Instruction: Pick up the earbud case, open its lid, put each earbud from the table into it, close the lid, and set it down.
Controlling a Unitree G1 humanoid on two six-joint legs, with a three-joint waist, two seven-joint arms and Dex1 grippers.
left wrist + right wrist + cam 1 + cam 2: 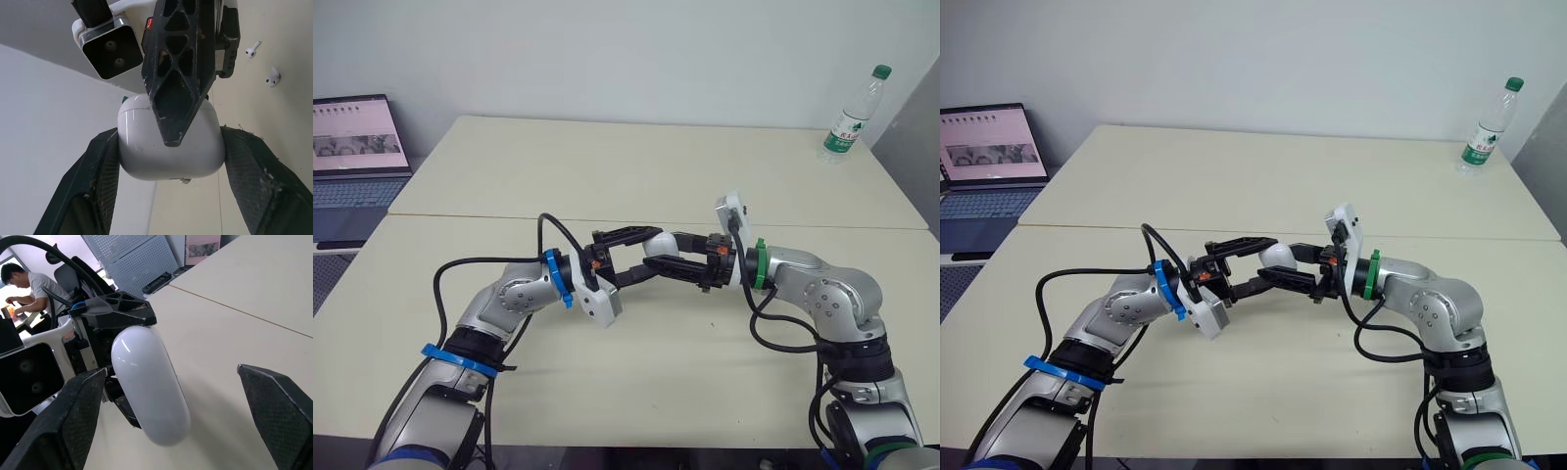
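A laptop sits far left, beside the desk. Above the desk's middle, the left hand clamps a white case, lid closed. The right hand faces it, fingers wide around the case. 2 earbuds lie on the desk. A bottle stands far right.

We see bright, even light from overhead across the counter, which throws only faint, soft-edged shadows just below the case. Well left of the case, the laptop screen glows pale. In the right wrist view the case carries a broad white sheen along its upper curve, and the room behind it is washed out. In the left wrist view the left fingers flanking the case look crisp, as does the case itself.
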